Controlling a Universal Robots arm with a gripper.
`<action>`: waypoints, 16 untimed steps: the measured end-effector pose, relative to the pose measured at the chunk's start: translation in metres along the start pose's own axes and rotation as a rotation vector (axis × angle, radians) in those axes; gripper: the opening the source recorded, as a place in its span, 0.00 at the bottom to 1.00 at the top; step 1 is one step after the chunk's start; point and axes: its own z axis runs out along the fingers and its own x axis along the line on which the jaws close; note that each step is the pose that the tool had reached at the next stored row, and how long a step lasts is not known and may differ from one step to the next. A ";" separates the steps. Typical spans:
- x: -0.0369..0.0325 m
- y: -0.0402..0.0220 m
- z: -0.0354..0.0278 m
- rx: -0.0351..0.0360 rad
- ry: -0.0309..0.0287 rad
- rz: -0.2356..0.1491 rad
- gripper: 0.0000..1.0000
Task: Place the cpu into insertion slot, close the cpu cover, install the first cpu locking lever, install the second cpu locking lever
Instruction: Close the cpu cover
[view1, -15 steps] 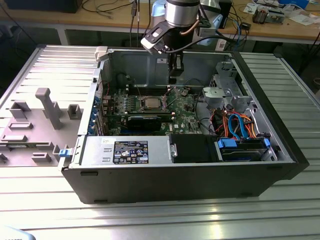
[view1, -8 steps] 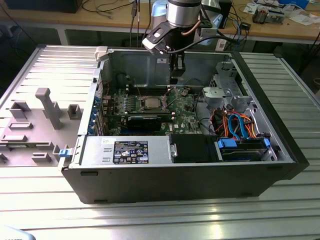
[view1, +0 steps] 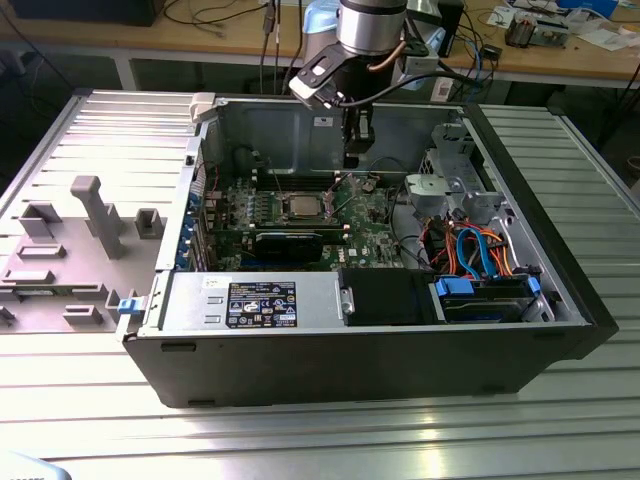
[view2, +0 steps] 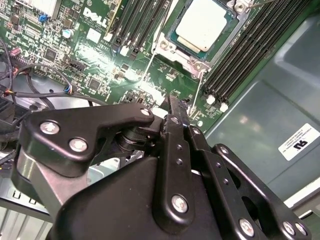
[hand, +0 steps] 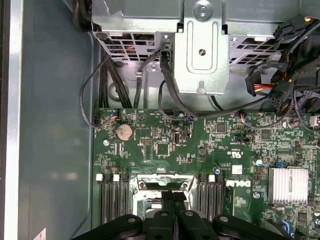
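– exterior view first: where is our claw (view1: 355, 152)?
– low inside the open black metal computer case (view1: 350, 370), which stands on the ribbed aluminium tabletop (view1: 300, 440). the claw hangs over the green motherboard (view1: 372, 232). in both wrist views its fingers (hand: 167, 207) lie pressed together, and we see nothing between them.
– and the dull silvery-grey square cpu (view2: 205, 25)?
– seated in the square silver-rimmed insertion slot (hand: 150, 184), just ahead of the claw's tip. the thin silvery cpu cover (view2: 192, 61) looks to us laid down around it, though we can't tell whether it is latched.
– so which step do we judge is in hand?
– a locking lever. a thin silvery wire lever (view2: 148, 71) runs out beside the slot, near the tip.
– how do we do that well?
– we'd keep the tip together as a blunt pusher and meet the wire near its free end. we'd press down and sideways in one slow sweep until it tucks under its catch. we'd stay off the cpu's top and the long black memory slots (view2: 240, 55) on either side.
– what does the case hold?
– the motherboard flat on its floor, a grey metal drive cage (hand: 202, 50), black cable bundles (hand: 125, 85), and blue and orange cables (view1: 470, 250) toward the exterior view's right.
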 end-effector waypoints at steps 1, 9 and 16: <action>0.0001 0.0007 0.0001 0.0000 0.0000 0.000 0.11; 0.0005 0.0088 0.0009 0.0000 0.0000 0.000 0.11; 0.0021 0.0173 0.0016 0.0000 -0.0002 0.000 0.11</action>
